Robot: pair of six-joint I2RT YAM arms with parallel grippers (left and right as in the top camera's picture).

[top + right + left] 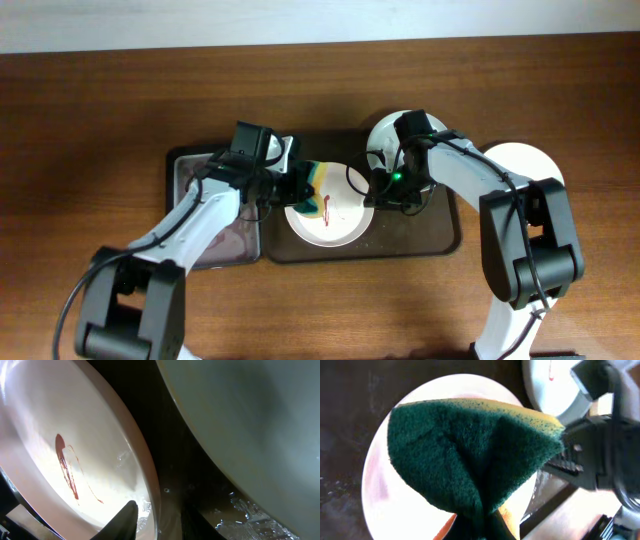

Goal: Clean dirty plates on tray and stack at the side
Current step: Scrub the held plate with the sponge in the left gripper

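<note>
The left gripper (300, 186) is clamped on a folded sponge (316, 178), yellow with a dark green scouring side, held low over the left part of the middle plate (330, 225). In the left wrist view the green face of the sponge (470, 455) hides most of that plate (395, 505). This white plate lies in the middle of the dark brown tray (440, 235) and bears a thin red smear (326, 206). The right gripper (378, 195) is at the plate's right rim. The right wrist view shows one dark finger (126, 516) just inside the rim, by the smear (65, 465); I cannot tell whether the jaws grip the rim. A second plate (381, 138) lies at the tray's far right end, partly under the right arm, with a red mark (551, 374) on it too. A third plate (525, 156), plain white, lies off the tray on the wooden table (100, 100) to the right. A grey metal pan (185, 185) lies just left of the tray, under the left arm
</note>
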